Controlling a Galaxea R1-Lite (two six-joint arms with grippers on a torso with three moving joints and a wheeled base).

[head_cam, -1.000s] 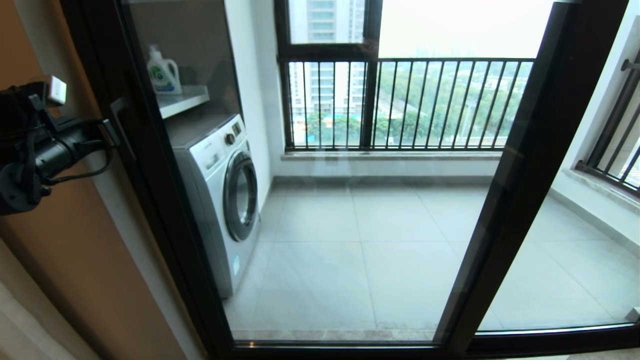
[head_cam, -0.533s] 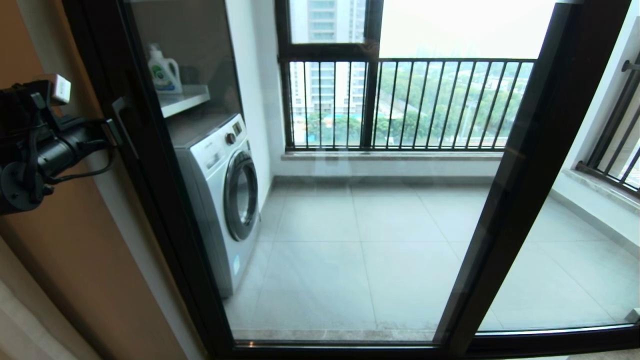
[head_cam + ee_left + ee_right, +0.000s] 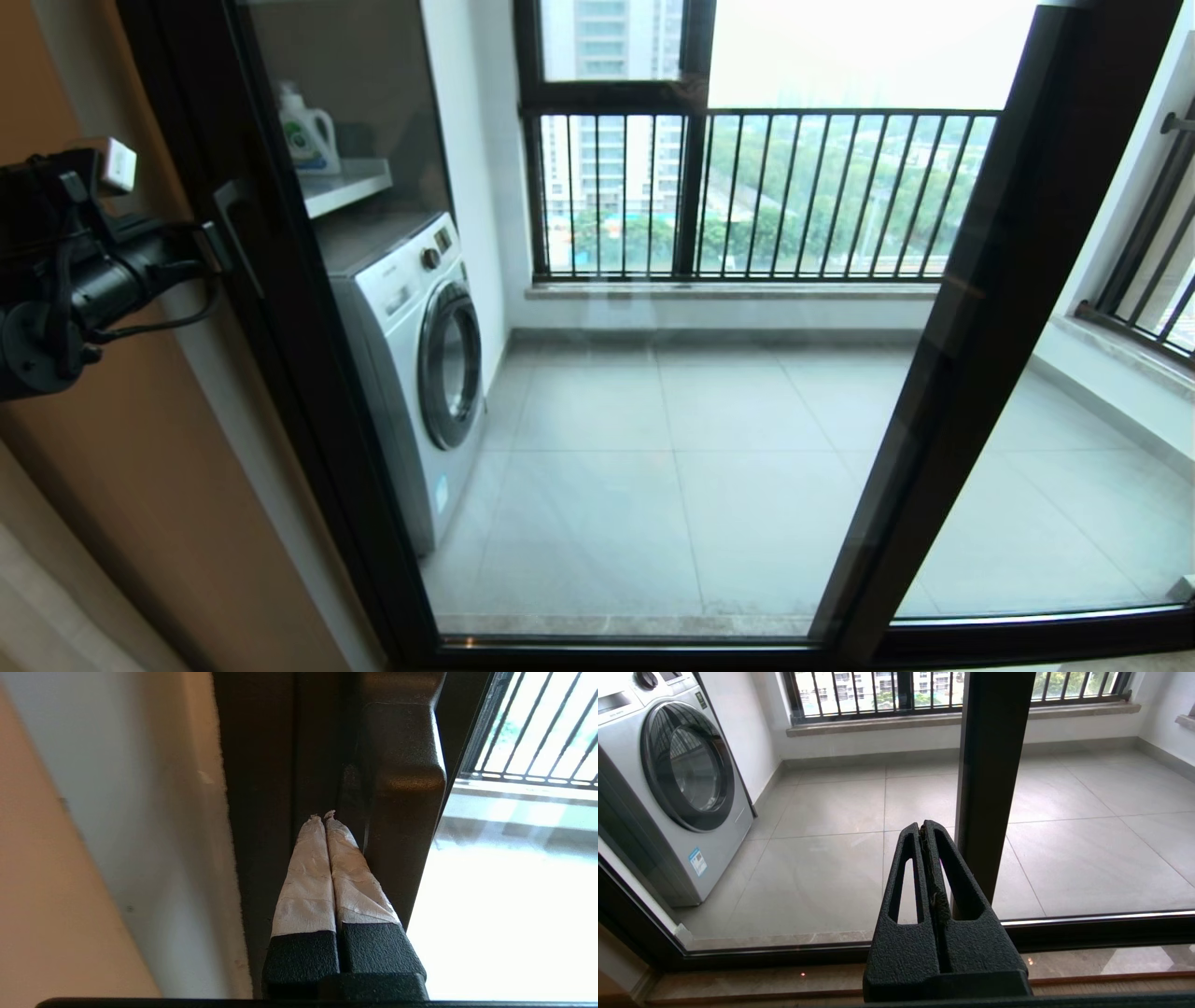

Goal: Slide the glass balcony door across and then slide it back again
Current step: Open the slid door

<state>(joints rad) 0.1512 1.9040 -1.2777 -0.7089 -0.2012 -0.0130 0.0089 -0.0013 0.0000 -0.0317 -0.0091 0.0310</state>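
Note:
The glass balcony door (image 3: 653,420) fills the head view, its dark left upright bearing a short bar handle (image 3: 233,224). My left gripper (image 3: 207,250) reaches in from the left at handle height. In the left wrist view this gripper (image 3: 324,815) is shut, its taped fingers (image 3: 303,877) pressed together with nothing between them. The tips sit in the gap between the handle (image 3: 402,765) and the frame, alongside the bar. My right gripper (image 3: 923,828) is shut and empty, held low before the glass near a dark upright (image 3: 994,765); the head view does not show it.
Behind the glass stand a washing machine (image 3: 411,355), a detergent bottle (image 3: 303,131) on a shelf and a black-barred railing (image 3: 766,196). A tan wall (image 3: 140,467) borders the door on the left. A second dark-framed glass panel (image 3: 1074,485) lies to the right. The floor track (image 3: 784,952) runs below.
The left gripper and the door's handle upright have shifted slightly to the right together. The right arm has not moved.

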